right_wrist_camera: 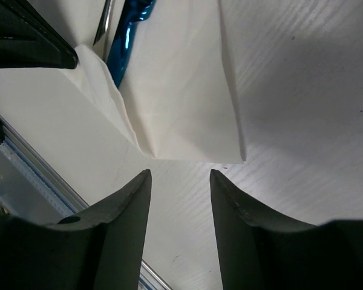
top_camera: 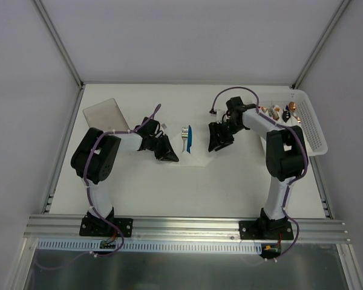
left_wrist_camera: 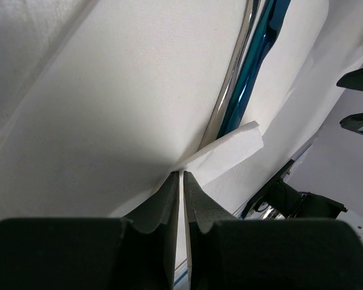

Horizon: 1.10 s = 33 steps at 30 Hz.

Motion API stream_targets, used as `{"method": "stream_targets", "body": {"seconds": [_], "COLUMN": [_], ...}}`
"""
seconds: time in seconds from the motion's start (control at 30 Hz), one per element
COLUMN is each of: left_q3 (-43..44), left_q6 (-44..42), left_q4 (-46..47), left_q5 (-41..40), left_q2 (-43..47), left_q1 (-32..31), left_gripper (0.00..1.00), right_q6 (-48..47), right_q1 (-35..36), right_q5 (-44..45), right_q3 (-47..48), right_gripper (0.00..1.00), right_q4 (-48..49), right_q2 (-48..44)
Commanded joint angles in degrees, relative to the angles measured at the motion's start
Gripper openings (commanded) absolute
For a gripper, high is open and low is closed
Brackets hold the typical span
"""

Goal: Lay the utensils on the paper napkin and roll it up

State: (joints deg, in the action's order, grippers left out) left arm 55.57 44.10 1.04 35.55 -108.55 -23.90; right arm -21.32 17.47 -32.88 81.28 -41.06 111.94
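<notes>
The paper napkin (top_camera: 196,156) lies flat at mid-table with the utensils (top_camera: 186,139) on it: a silver fork beside a slim blue piece. My left gripper (top_camera: 169,156) is at the napkin's left edge. In the left wrist view its jaws (left_wrist_camera: 181,173) are shut on the paper, which lifts into a small fold (left_wrist_camera: 230,151) toward the cutlery. My right gripper (top_camera: 216,145) stands just right of the napkin. It is open (right_wrist_camera: 180,172) with nothing between its fingers, and the napkin's corner (right_wrist_camera: 187,109) lies just beyond the tips.
A white perforated basket (top_camera: 311,124) at the right holds several white rolls with gold and black cutlery ends (top_camera: 278,112). A translucent flat sheet (top_camera: 106,113) lies at the back left. Metal frame rails run along both sides of the table.
</notes>
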Motion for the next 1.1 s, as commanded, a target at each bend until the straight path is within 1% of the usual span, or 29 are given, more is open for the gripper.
{"method": "stream_targets", "body": {"seconds": [0.0,0.03,0.1,0.13,0.33,0.7,1.07], "left_q3": [1.3,1.3,1.4,1.4,1.6,1.6,1.3], "left_q6": [-0.2,-0.2,0.0,0.0,0.1,0.3,0.6], "left_q4": [-2.1,-2.2,-2.3,-2.3,-2.4,-2.7,-2.7], "left_q5": [-1.7,-1.7,-1.9,-1.9,-2.0,-2.1,-2.2], "left_q2": [-1.0,-0.9,-1.0,-1.0,-1.1,-1.3,-1.6], "left_q1": [-0.5,-0.6,-0.6,-0.6,-0.7,-0.7,-0.8], "left_gripper": [0.07,0.07,0.07,0.07,0.07,0.07,0.07], "right_q6": [0.7,0.6,0.5,0.7,3.0,5.7,6.2], "right_q1": [1.2,1.7,3.2,3.6,6.5,11.3,12.6], "right_q5": [-4.6,-4.8,-5.3,-6.1,-8.3,-5.3,-2.9], "right_q3": [1.3,1.0,0.6,0.6,0.7,1.4,1.4], "right_gripper": [0.46,0.42,0.39,0.36,0.31,0.28,0.26], "right_q4": [0.7,1.2,1.9,1.8,1.9,4.2,6.7], "right_q2": [-3.6,-4.3,-5.4,-5.5,-3.6,-0.5,3.5]}}
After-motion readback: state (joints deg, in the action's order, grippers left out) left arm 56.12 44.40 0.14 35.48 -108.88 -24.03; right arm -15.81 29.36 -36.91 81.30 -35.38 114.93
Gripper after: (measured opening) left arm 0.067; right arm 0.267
